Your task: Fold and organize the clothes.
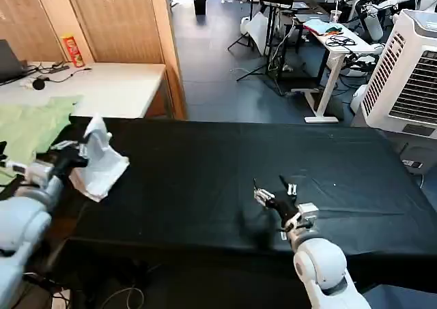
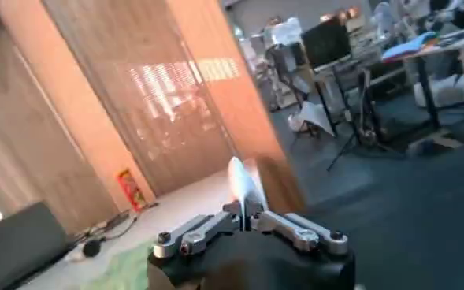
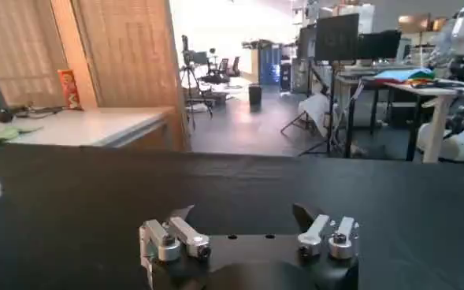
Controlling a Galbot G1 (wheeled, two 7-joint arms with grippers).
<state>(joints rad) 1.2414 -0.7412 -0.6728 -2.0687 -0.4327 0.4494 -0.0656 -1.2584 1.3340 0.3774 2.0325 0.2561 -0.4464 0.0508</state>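
One white T-shirt [image 1: 100,160], loosely bunched, hangs from the left gripper above the nine o'clock edge of the black table [image 1: 205,179] in the head view, with a peak of cloth drawn upward. Left gripper [image 1: 83,145] meets that peak from the nine o'clock side; in the left wrist view its jaws are closed on a thin fold of the T-shirt [image 2: 241,183], which stands up between the left gripper [image 2: 246,218] fingertips. Right gripper [image 1: 274,189] sits low over the bare tabletop at about five o'clock from the table's centre, well apart from the T-shirt; its jaws are spread wide with nothing between them, as the right wrist view confirms for the same gripper [image 3: 243,217] above the dark cloth surface [image 3: 216,189]. Beyond the T-shirt, toward ten o'clock, a pale green garment [image 1: 31,125] lies on a white side table [image 1: 116,87], where a red canister [image 1: 72,50] stands upright near the far edge. A white cooling unit [image 1: 406,77] stands at two o'clock, off the table.
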